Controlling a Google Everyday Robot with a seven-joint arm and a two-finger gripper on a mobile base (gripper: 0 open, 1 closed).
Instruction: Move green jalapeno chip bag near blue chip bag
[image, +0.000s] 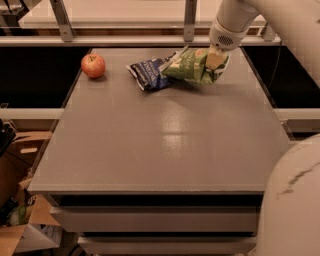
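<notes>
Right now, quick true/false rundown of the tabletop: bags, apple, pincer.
1. The green jalapeno chip bag lies right against the blue chip bag. True.
2. The apple sits between the two bags. False: it stands apart, to the picture's left of both.
3. The pincer is at the green bag's end away from the blue bag. True.
4. Both bags lie at the near edge of the table. False: they lie toward its far edge.

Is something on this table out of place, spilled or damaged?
Nothing is spilled or torn. Only the green jalapeno chip bag looks askew: the claw is letting go of its right end at the far side of the table, and its left end overlaps the blue chip bag. The apple sits apart, far left.
</notes>
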